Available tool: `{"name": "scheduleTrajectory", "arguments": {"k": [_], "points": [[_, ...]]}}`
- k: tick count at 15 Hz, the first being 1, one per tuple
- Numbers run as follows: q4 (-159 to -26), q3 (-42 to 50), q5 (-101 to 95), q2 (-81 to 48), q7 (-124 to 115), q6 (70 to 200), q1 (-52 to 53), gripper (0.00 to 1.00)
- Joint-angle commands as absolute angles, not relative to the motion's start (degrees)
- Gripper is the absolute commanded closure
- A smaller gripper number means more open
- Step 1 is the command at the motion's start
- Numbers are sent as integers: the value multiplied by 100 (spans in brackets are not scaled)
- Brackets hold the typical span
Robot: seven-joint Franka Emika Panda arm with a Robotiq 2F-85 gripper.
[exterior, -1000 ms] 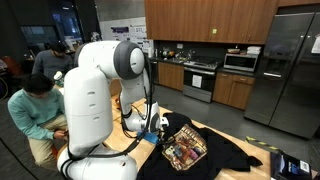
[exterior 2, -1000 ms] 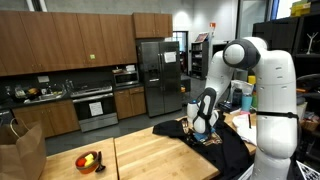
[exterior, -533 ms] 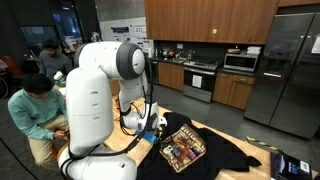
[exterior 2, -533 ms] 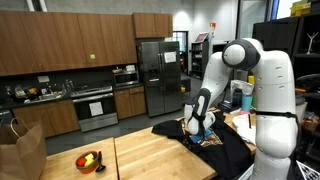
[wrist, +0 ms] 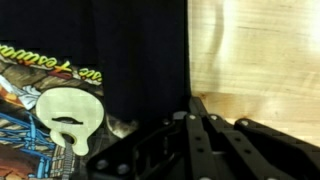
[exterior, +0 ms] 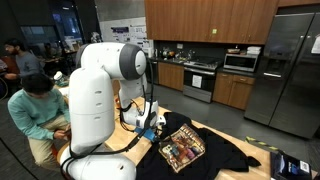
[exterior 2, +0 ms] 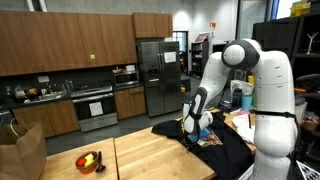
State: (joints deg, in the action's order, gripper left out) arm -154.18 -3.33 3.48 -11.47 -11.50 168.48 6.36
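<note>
Tabletop [exterior 2: 150, 160] of pale wood lies under a black T-shirt [exterior: 228, 156] spread flat. On the shirt's middle sits a colourful print [exterior: 185, 150] with a pale guitar [wrist: 68, 115]. At the shirt's edge, where cloth meets bare wood, the gripper [wrist: 190, 108] hangs low, fingers drawn together; whether they pinch cloth is unclear.

Both exterior views stand back at mid-range, facing the kitchen cabinets [exterior: 200, 18] from opposite sides of the arm [exterior: 100, 90], sharing the black T-shirt [exterior: 215, 150] and bench [exterior 2: 150, 155]. The wrist view looks closely down on both.
</note>
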Motion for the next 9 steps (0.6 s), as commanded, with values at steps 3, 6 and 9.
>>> {"name": "scheduleTrajectory", "arguments": {"k": [3,6,9], "points": [[-14905,-708,687,-1409,-751,16408,540,100],[-14658,-752,635,-1530,-762,16235,589,100],[-14637,-266,40,-1423,-1429,16077,977,73]]}}
